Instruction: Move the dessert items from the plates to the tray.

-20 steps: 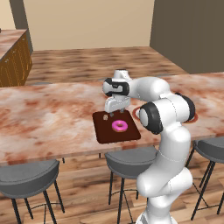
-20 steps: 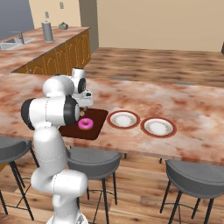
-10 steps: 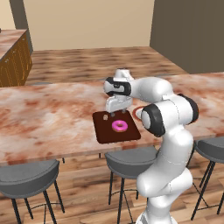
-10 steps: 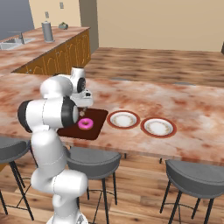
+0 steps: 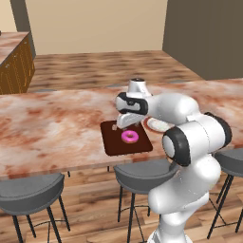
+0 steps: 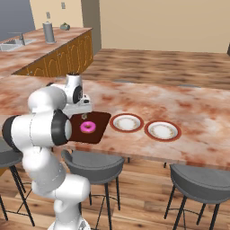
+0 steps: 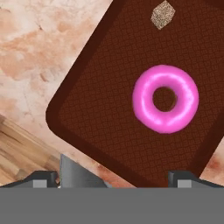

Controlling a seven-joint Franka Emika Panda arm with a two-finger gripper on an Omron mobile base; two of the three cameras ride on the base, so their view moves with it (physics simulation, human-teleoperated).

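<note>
The dark brown tray (image 5: pixel 118 146) lies on the marbled counter near its front edge. On it rest the pink-frosted donut (image 5: pixel 129 137) and, toward the far corner, the tiny tan lump (image 5: pixel 114 126). My gripper (image 5: pixel 125 124) hovers open just above the tray's far side with nothing between its fingers. From the right I see the tray (image 6: pixel 99 122), donut (image 6: pixel 88 127), lump (image 6: pixel 84 117), gripper (image 6: pixel 84 109) and two bare plates (image 6: pixel 127 122) (image 6: pixel 162 130) beside the tray. The hand view looks down on the donut (image 7: pixel 165 99), lump (image 7: pixel 162 16) and tray (image 7: pixel 96 100), with my gripper (image 7: pixel 113 177) apart.
Grey bar stools (image 5: pixel 28 192) (image 5: pixel 142 175) (image 6: pixel 202 179) stand below the counter's front edge (image 5: pixel 57 166). A second counter with a sink and a metal canister (image 6: pixel 48 32) runs along the back left. My own arm hides part of the nearer plate (image 5: pixel 156 125).
The hand has come lower and shifted a little toward the tray's middle; the tan lump still lies bare on the tray. The jaws stay open.
</note>
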